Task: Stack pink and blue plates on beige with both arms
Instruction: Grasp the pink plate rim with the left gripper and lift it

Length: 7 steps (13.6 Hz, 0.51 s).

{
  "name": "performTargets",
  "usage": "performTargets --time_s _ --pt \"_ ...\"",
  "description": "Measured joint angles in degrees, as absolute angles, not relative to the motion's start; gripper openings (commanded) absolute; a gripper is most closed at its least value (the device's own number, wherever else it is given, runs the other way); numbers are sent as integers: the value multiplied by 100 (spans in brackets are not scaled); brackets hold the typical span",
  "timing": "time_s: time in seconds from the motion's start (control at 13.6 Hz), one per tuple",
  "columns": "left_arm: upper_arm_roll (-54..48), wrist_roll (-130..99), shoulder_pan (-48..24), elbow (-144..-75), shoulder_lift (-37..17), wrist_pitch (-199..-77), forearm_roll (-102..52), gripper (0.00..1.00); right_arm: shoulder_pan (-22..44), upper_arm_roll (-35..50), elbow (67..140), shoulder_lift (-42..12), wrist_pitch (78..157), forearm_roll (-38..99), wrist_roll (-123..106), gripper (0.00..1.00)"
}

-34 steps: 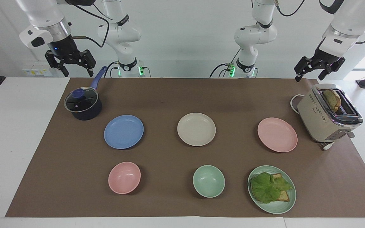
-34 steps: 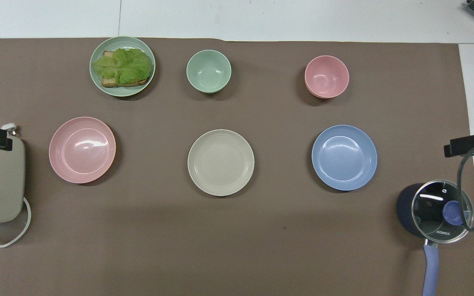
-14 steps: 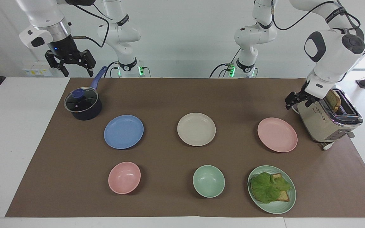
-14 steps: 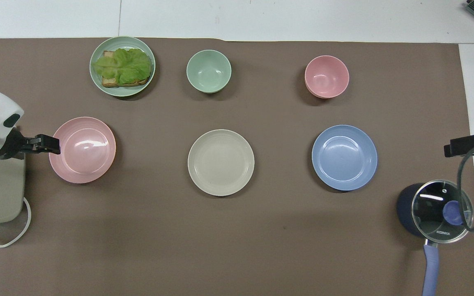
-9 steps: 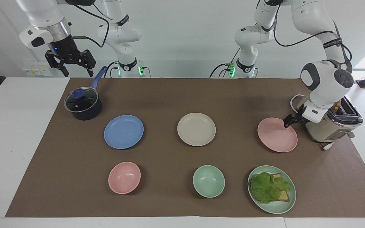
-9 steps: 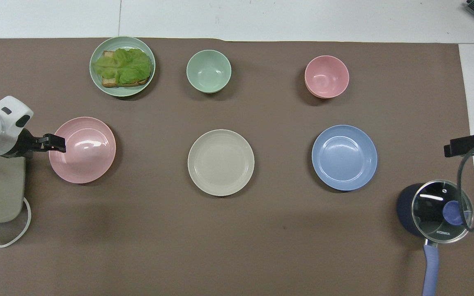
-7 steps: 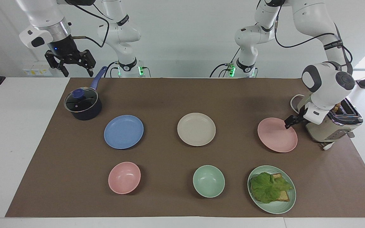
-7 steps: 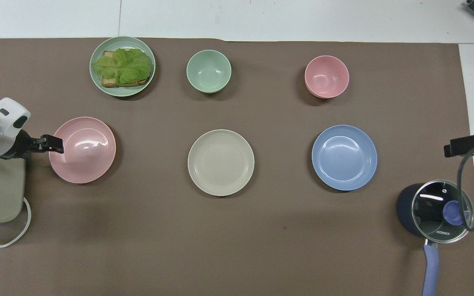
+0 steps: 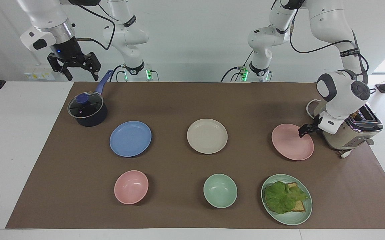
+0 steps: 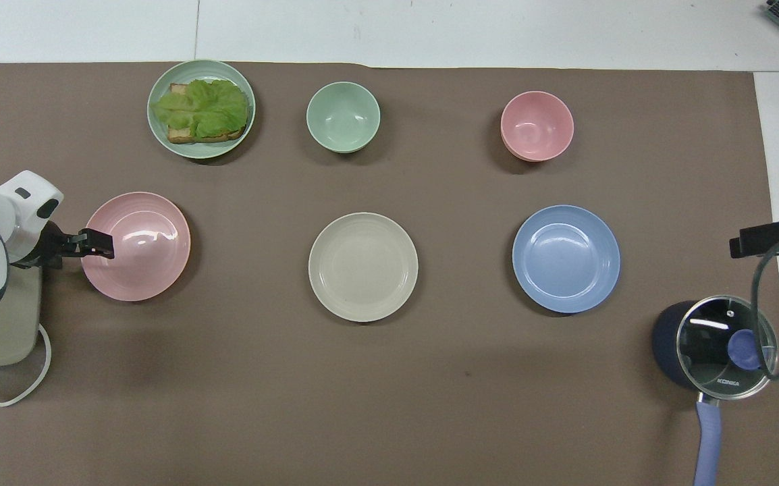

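The pink plate (image 9: 291, 143) (image 10: 140, 246) lies flat on the brown mat toward the left arm's end. My left gripper (image 9: 302, 130) (image 10: 96, 244) is down low at that plate's rim on the toaster's side, open, with nothing held; whether it touches the rim I cannot tell. The beige plate (image 9: 207, 136) (image 10: 362, 266) sits mid-mat. The blue plate (image 9: 130, 138) (image 10: 566, 258) lies toward the right arm's end. My right gripper (image 9: 74, 68) (image 10: 767, 237) waits open, high over the mat's edge by the pot.
A beige toaster (image 9: 352, 136) with bread stands beside the left wrist. A dark lidded pot (image 9: 87, 111) sits under the right gripper. Farther from the robots are a pink bowl (image 9: 131, 187), a green bowl (image 9: 220, 190) and a green plate (image 9: 287, 220) bearing lettuce and bread.
The left arm has swung down from above the toaster to the pink plate's rim, then edged slightly over it. The right arm has not moved.
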<state>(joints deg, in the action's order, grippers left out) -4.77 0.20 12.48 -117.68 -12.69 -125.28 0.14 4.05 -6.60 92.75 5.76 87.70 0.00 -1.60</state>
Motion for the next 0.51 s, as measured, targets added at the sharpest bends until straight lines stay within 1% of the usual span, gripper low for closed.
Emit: performTargets --time_s 0.07,0.15,0.22,0.29,0.37,0.44,0.51 --pt "-477 16 1248 -11815 -1297 -12564 14 100 405 -660 9275 576 8770 0 -160 100" --pt "-477 2 1248 -11856 -1330 -12628 14 87 405 -660 9275 576 8770 0 -160 100" --pt "-477 -16 1248 -11874 -1362 -12659 14 57 405 -660 9275 576 8770 0 -160 100" --pt "-477 -21 1248 -11875 -1382 -12665 14 32 405 -660 9275 576 8770 0 -160 100" --pt "-477 -21 1248 -11875 -1386 -12665 14 15 405 -660 9275 576 8770 0 -160 100" --pt "-477 -21 1248 -11875 -1386 -12665 14 0 405 -660 9275 576 8770 0 -160 100" --pt "-477 -21 1248 -11874 -1386 -12665 14 0 405 -660 9275 576 8770 0 -160 100"
